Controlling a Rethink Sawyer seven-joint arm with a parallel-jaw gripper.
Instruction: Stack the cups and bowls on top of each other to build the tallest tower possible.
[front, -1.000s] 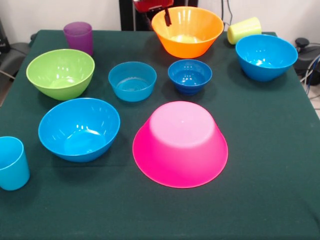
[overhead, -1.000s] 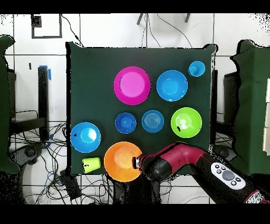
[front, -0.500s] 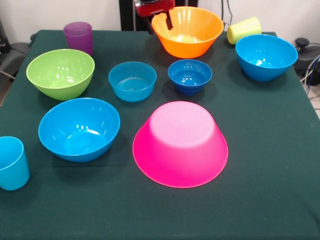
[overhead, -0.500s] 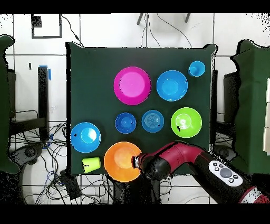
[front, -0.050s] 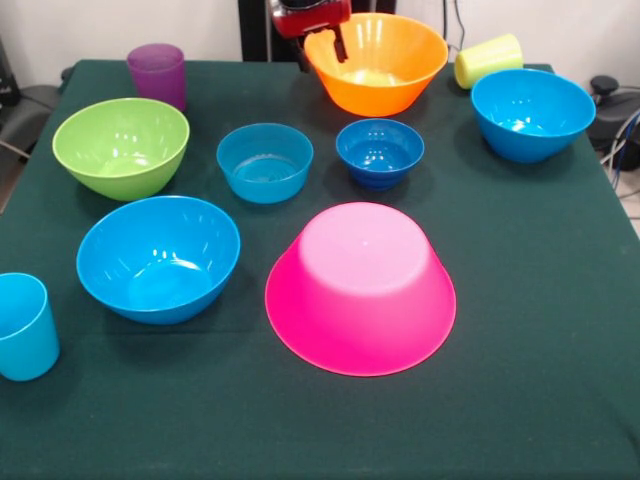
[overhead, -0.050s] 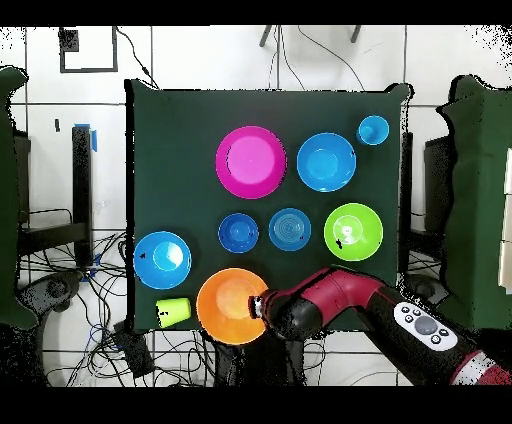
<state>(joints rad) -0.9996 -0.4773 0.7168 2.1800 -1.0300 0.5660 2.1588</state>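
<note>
Overhead view: dark green tablecloth (overhead, -0.050s: 180, 150), cables on white floor (overhead, -0.050s: 80, 330), gripper (front, -0.050s: 322, 45) jaws astride orange bowl (front, -0.050s: 385, 70) rim.

table (front, -0.050s: 560, 300), green cloth | seven bowls (front, -0.050s: 360, 285) | cups (front, -0.050s: 157, 72), apparently three

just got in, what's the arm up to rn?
The pincer is straddling the rim of the big glossy orange plastic bowl at the table's robot side, one finger inside and one outside. Nothing is stacked yet: the big pink plastic bowl lies upside down on the green cloth, and the other bowls and cups stand apart. The yellow-green plastic cup lies on its side.
</note>
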